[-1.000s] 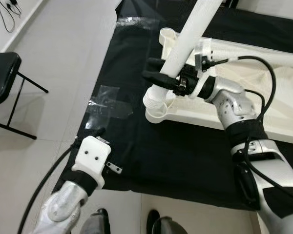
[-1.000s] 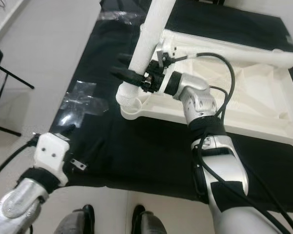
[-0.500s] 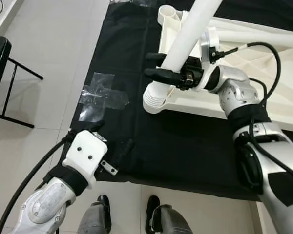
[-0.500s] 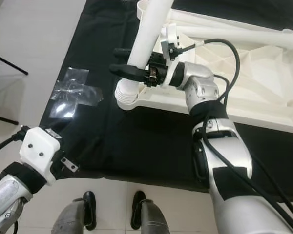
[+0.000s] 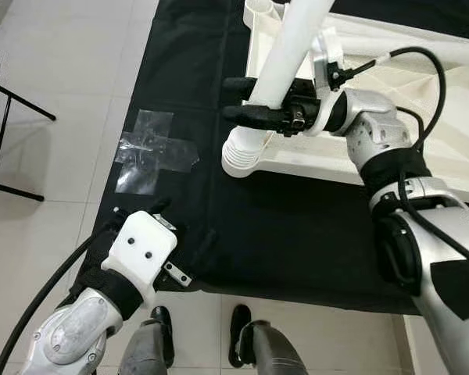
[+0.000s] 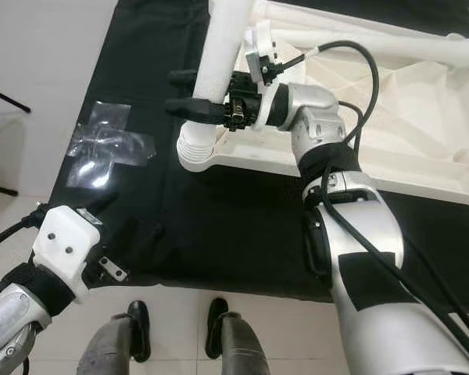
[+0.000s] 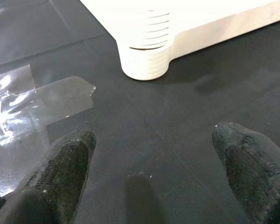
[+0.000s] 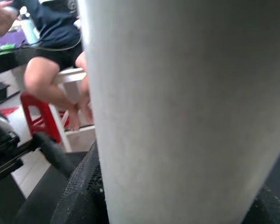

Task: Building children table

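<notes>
Where the leg meets the top: white table leg (image 5: 285,58) stands tilted, its ribbed end at a corner socket of the upturned white tabletop (image 5: 445,117) on the black cloth (image 5: 281,234).
Right gripper (image 5: 238,99): fingers clamped around the leg.
Left gripper (image 7: 151,172): fingers spread apart, low over the cloth beside clear tape (image 5: 152,150).
Right wrist view: a seated person (image 8: 56,42) on a red stool (image 8: 37,119).

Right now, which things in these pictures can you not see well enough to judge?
- Top end of the white leg: cut off by the upper edge in both eye views.
- Whether the leg sits fully in the corner socket: the leg itself covers the joint.
- Far side of the tabletop: cut off at the right edge.
- Right gripper pads: behind the leg, right wrist view blurred.
</notes>
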Tool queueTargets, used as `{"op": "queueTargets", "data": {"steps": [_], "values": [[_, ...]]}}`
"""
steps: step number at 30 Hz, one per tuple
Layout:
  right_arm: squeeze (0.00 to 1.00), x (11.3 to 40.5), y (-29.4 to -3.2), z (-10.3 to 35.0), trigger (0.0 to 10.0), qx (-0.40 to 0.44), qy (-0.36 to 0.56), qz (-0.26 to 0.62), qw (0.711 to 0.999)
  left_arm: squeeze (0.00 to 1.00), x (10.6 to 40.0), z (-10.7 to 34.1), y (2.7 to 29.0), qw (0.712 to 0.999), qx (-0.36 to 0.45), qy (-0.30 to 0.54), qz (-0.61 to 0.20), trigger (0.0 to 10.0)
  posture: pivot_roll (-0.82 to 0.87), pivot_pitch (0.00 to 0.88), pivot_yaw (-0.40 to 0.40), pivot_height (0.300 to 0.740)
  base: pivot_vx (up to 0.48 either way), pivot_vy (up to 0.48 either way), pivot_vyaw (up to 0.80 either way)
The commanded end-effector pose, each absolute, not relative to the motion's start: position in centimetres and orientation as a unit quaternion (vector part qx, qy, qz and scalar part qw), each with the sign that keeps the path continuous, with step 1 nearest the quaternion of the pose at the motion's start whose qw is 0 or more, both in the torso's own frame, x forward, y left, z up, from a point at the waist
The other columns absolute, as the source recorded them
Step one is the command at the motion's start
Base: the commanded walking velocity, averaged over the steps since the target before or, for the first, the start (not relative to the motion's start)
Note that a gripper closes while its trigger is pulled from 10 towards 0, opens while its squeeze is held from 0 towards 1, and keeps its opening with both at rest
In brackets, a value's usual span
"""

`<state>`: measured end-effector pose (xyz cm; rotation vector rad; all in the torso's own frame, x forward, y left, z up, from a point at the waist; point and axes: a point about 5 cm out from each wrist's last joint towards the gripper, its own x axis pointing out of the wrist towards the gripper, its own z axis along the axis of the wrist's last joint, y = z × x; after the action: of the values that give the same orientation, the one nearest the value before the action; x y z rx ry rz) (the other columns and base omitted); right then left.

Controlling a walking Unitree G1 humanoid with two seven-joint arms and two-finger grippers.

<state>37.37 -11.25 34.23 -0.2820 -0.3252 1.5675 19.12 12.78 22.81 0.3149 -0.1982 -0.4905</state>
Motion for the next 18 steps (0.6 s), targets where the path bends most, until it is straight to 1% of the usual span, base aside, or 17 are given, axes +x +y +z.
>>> {"op": "queueTargets", "data": {"steps": [1,3,6,13,18], "values": [[0.0,37.6,-10.9,30.8,10.0,-0.149,-0.06,0.718,0.678,0.0,18.5,22.7,12.5,0.951,0.151,-0.091,-0.254,10.0,0.23,0.518,-0.136,0.74,0.0,0.0,0.0],[0.0,37.5,-10.5,30.6,10.0,-0.181,-0.049,0.722,0.666,0.0,18.4,22.7,12.4,0.951,0.15,-0.09,-0.254,10.0,0.22,0.519,-0.136,0.74,0.0,0.0,0.0],[0.0,37.4,-10.1,30.7,10.0,-0.208,-0.045,0.726,0.654,0.0,18.4,22.7,12.3,0.951,0.151,-0.089,-0.255,10.0,0.22,0.522,-0.137,0.74,0.0,0.0,0.0],[0.0,37.3,-9.7,31.2,10.0,-0.231,-0.048,0.727,0.645,0.0,18.4,22.7,12.3,0.952,0.15,-0.085,-0.253,10.0,0.22,0.523,-0.138,0.74,0.0,0.0,0.0],[0.0,37.0,-9.4,31.2,10.0,-0.247,-0.042,0.734,0.631,0.0,18.4,22.7,12.2,0.953,0.149,-0.084,-0.252,10.0,0.22,0.522,-0.138,0.74,0.0,0.0,0.0]]}}
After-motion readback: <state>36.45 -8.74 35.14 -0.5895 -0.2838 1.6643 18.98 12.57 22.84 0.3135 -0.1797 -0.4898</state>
